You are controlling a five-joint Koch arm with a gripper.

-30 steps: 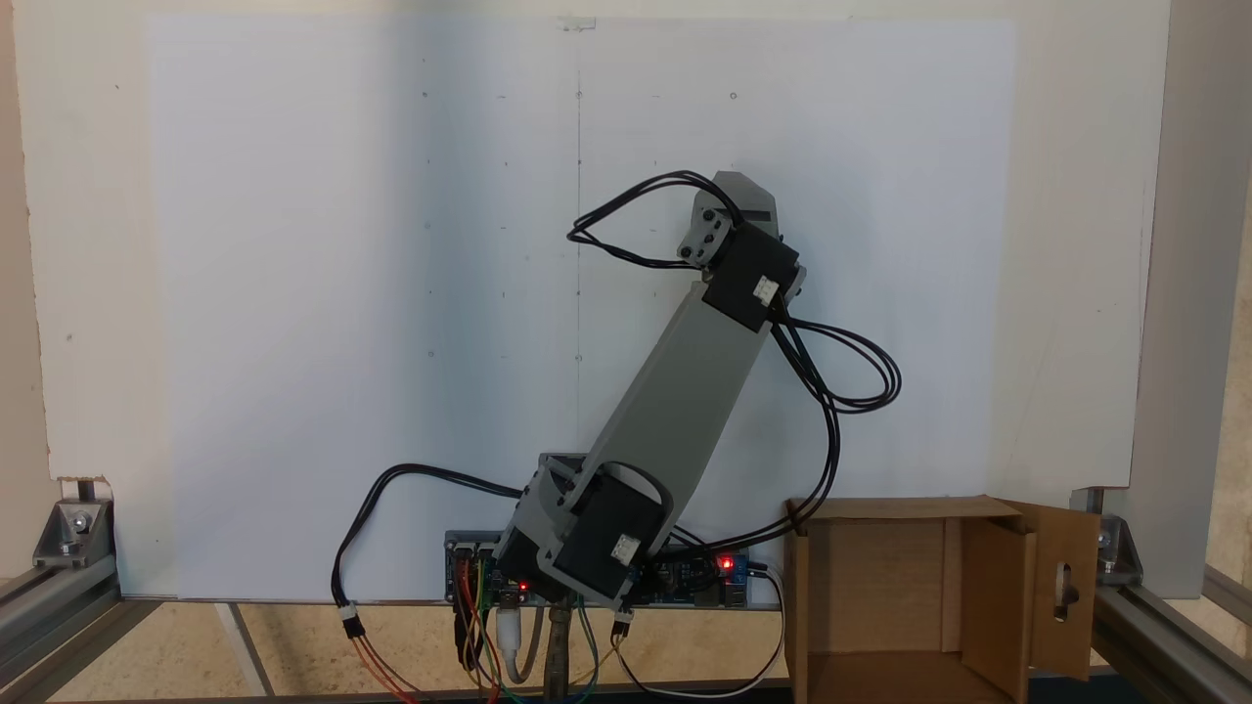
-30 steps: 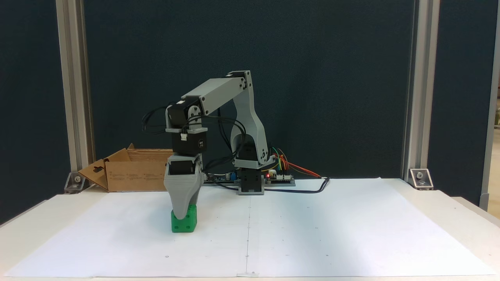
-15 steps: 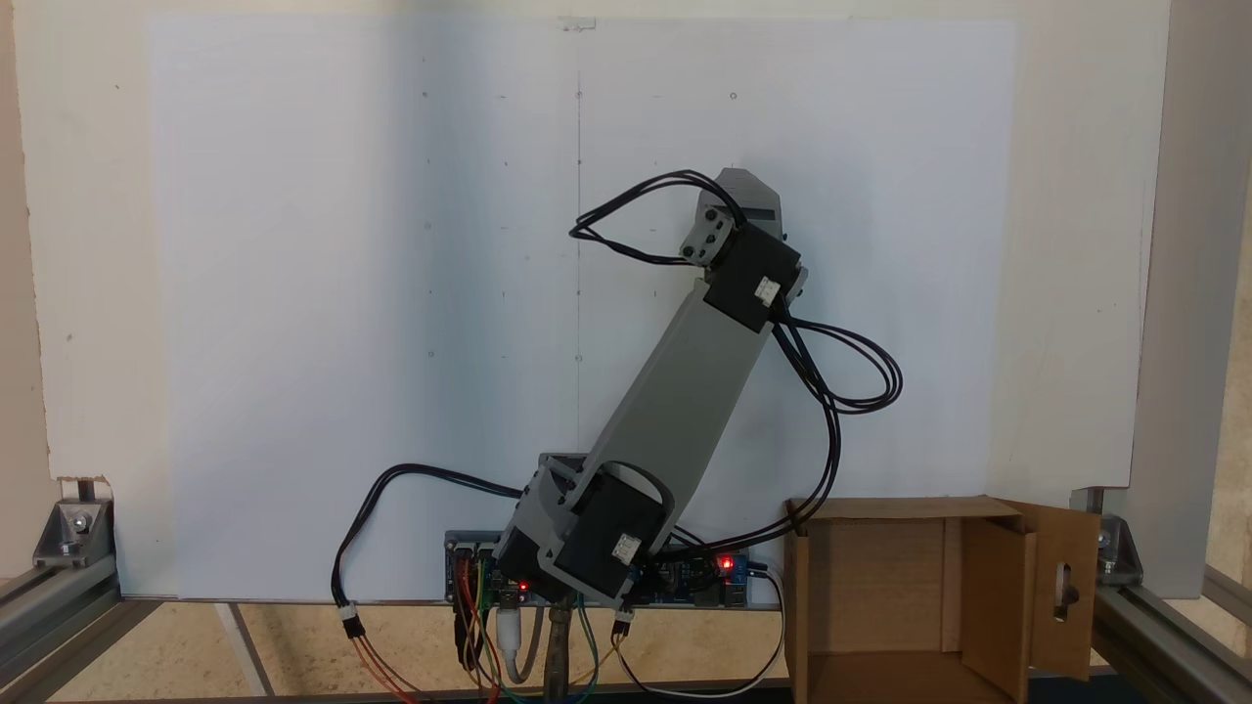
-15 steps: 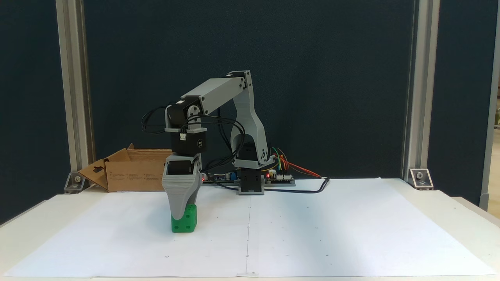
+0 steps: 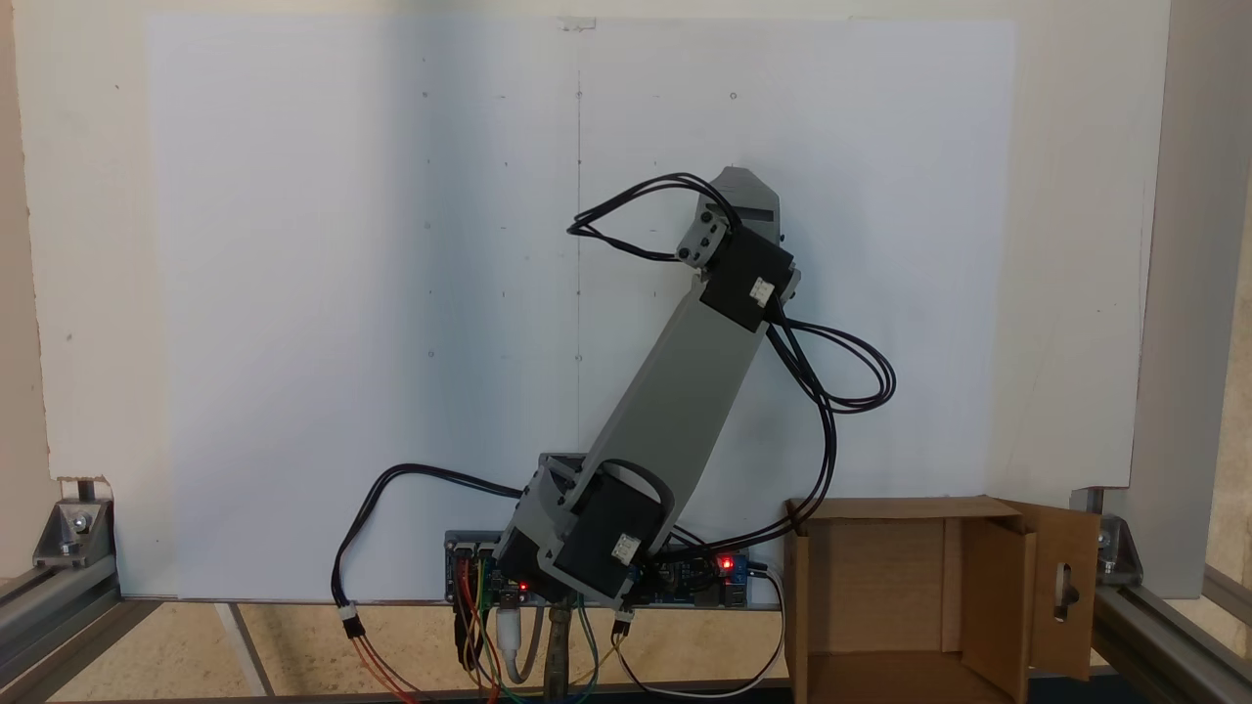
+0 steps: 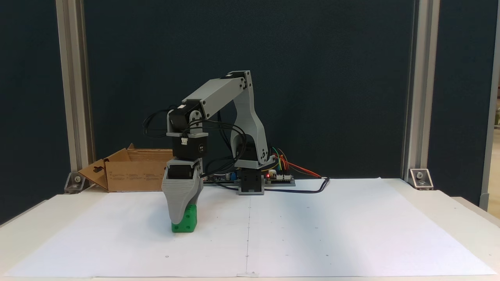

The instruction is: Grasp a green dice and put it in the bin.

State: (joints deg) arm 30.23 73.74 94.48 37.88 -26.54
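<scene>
Even, fairly bright light, soft shadows on the paper sheet (image 5: 293,293), perhaps slightly soft focus.

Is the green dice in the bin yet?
No. The green dice sits on the paper under the gripper; the bin stands apart.

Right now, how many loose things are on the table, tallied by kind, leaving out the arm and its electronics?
Green dice: 1
Cardboard box: 1
White paper sheet: 1
Total: 3
</scene>
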